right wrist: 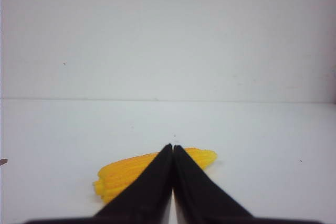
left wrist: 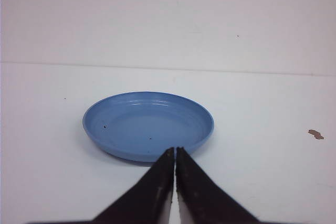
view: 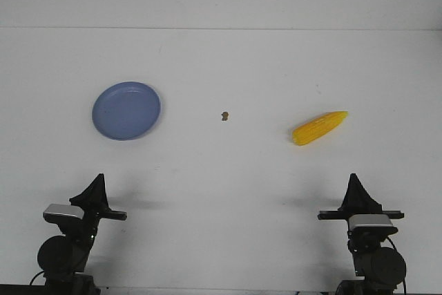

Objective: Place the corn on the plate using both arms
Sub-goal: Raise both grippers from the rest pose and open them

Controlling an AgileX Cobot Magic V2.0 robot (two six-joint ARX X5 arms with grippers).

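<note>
- Because the corn is a tapered, rounded cob lying loose on the white table, a pinch across its curved flank could, in my judgement, roll it or squeeze it out from between the fingertips.
- Corn, position: right half of the table in the front view, at about 12 o'clock from the right gripper and well apart from it.
- Corn, axis: long axis runs from 8 o'clock to 2 o'clock; narrow tip toward 2 o'clock, blunt end toward 8 o'clock.
- Brown speck: near mid-table, at 9 o'clock from the corn, between it and the plate.
- Plate: further toward 9 o'clock, empty, at about 12 o'clock from the left gripper; a carry across this span risks a drop.
- Right gripper: fingers pressed together, pinching nothing.
- Left gripper: likewise pressed together, empty, aimed at the plate.
</note>
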